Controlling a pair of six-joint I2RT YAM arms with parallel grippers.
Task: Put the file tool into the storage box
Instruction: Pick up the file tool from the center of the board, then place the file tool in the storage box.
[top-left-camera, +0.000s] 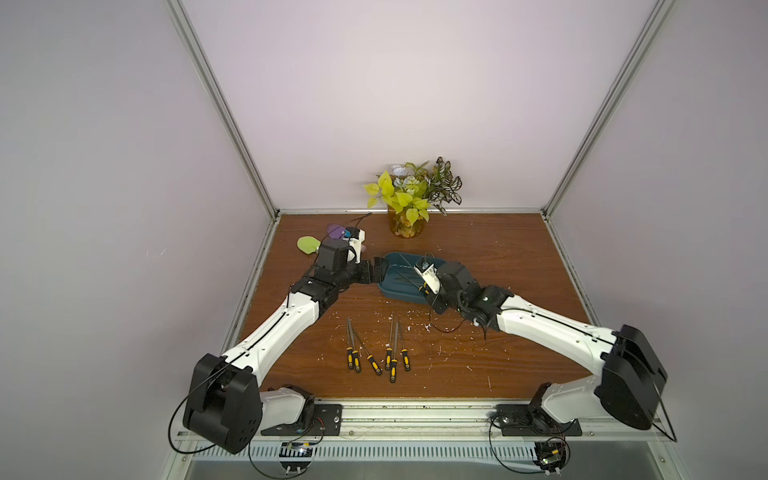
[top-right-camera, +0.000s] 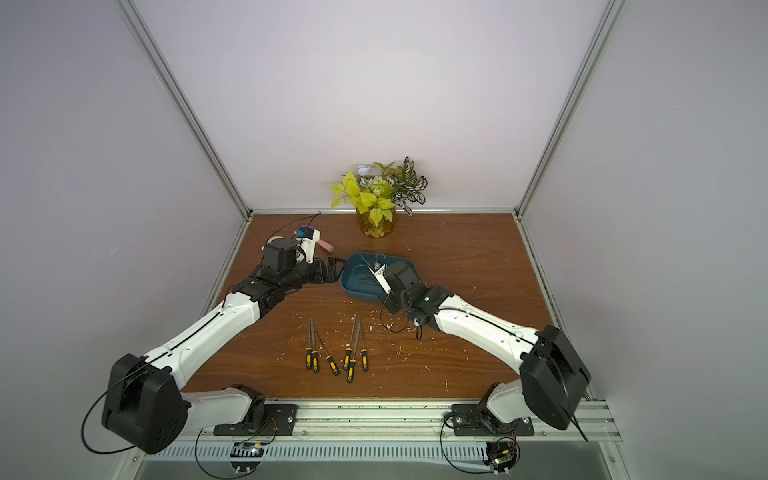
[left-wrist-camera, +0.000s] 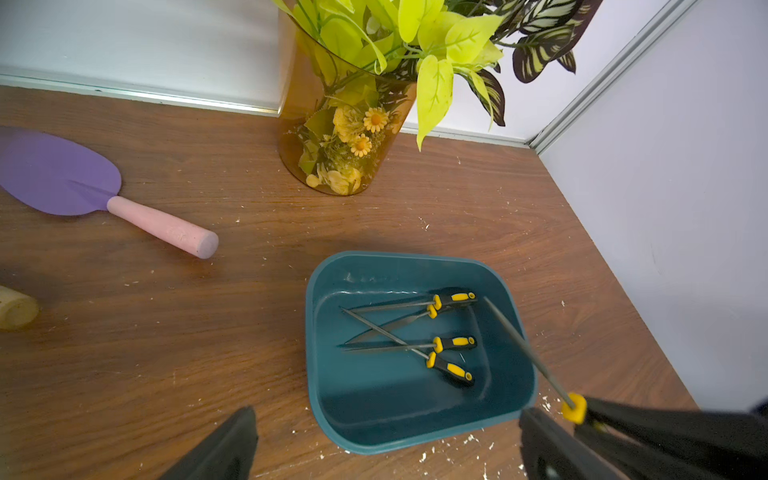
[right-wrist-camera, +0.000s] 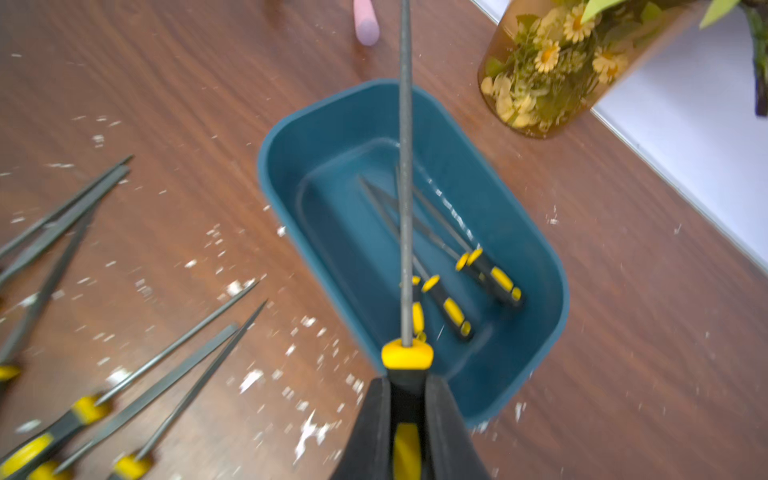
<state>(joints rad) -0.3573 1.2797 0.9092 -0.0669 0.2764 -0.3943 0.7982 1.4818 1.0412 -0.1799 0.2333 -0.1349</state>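
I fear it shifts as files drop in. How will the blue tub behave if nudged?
The blue tub looks like thin, shallow plastic, so probably light and apt to slide on the smooth table. Its wide flat base makes tipping unlikely. The few files inside likely add little weight.

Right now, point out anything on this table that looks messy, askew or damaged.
White flecks litter the table around the loose files and beside the storage box, like chipped debris. The files in the box lie crossed rather than neat. Nothing looks broken.
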